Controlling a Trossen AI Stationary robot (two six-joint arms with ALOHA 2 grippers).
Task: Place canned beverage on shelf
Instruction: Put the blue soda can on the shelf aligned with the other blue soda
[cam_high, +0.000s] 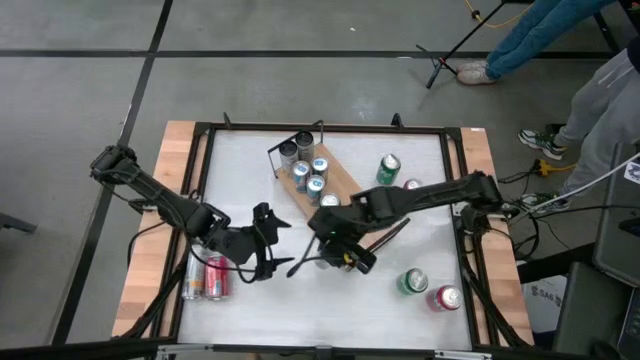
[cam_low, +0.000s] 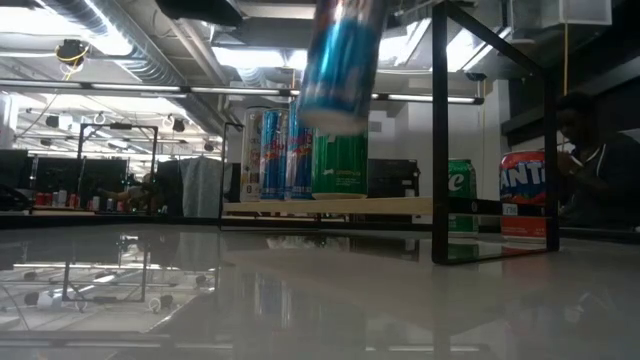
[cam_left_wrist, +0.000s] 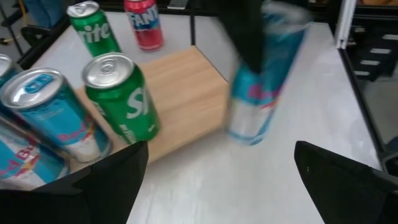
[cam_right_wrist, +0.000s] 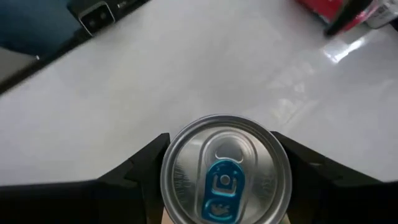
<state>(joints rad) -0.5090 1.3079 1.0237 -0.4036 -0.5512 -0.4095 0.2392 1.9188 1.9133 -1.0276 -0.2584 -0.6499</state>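
The right gripper (cam_right_wrist: 224, 180) clamps a blue can (cam_right_wrist: 225, 169) just below its rim, lifted off the table near the shelf (cam_left_wrist: 180, 93); smooth, rigid, probably slippery. The left gripper (cam_left_wrist: 217, 180) waits, jaws wide. Beyond, 1 green can (cam_left_wrist: 121, 99) stands on the shelf.

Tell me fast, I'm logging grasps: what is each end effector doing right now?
Left end effector: open, holding nothing, near the shelf.
Right end effector: closed on a blue can, lifted off the table.
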